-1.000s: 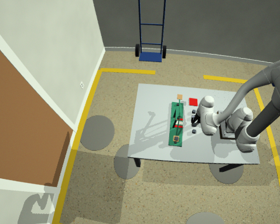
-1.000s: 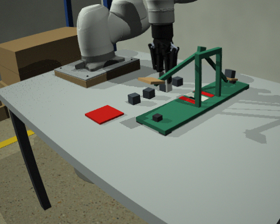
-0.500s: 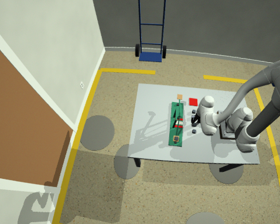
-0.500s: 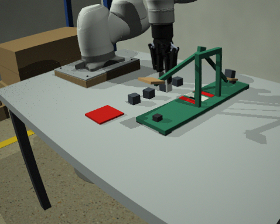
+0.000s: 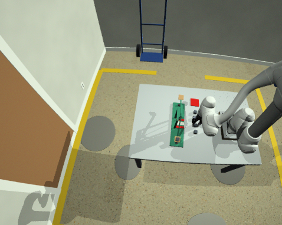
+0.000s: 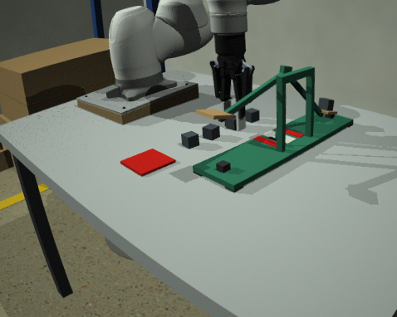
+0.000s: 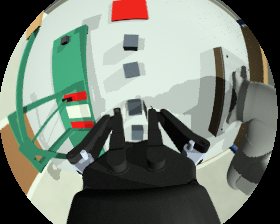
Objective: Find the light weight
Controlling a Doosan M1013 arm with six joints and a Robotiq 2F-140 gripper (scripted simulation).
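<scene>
My gripper [image 5: 194,123] [image 6: 232,120] [image 7: 134,105] is open, its fingertips low around one dark grey weight [image 7: 134,105] on the table, with gaps beside it. Two weights [image 6: 189,139] [image 6: 211,132] [image 7: 131,42] [image 7: 131,69] stand towards the red dish [image 5: 194,102] [image 6: 148,161] [image 7: 130,10], which lies flat and empty. Another weight [image 6: 252,115] [image 7: 137,132] stands on the other side. The green rocker balance [image 6: 252,157] [image 7: 70,65] tilts: its empty pan [image 5: 181,96] [image 6: 213,114] is high, the pan holding a weight [image 5: 177,139] [image 6: 326,104] low. The pointer tip is near a red field's edge; exact position unclear.
The balance's uprights [image 6: 281,115] and raised beam stand close beside the gripper. A small black block [image 6: 223,166] [image 7: 65,40] sits on the balance's base under the high pan. The robot's mounting plate [image 6: 173,92] is on the table's other side.
</scene>
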